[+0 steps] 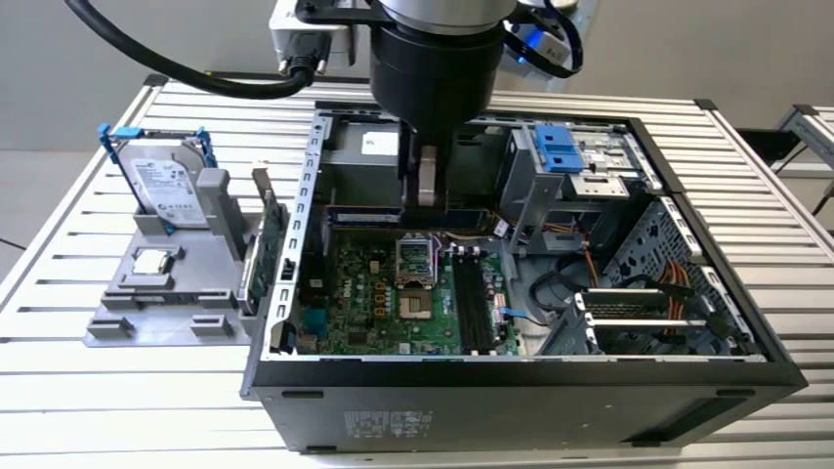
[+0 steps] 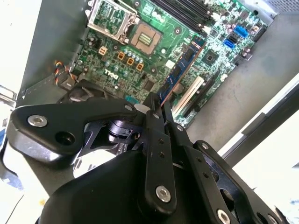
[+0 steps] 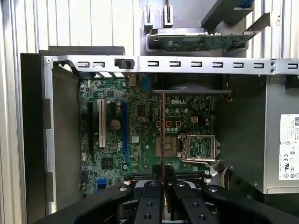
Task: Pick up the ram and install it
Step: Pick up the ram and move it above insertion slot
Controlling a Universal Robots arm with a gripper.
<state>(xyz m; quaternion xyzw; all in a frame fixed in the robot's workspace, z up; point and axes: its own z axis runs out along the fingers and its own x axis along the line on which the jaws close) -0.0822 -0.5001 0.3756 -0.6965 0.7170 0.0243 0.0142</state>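
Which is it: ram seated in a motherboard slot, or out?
Out. The ram is clamped in the hand, held edge-on over the motherboard, apart from the long black slots.

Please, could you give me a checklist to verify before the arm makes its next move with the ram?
1. Grip: the gripper is shut on the ram, pinched in both wrist views: ok.
2. Ram seated in a slot: not ok; it is held above the motherboard.
3. The memory slots empty: ok.
4. Ram lined up with a slot: not ok.
5. The case open on top: ok.
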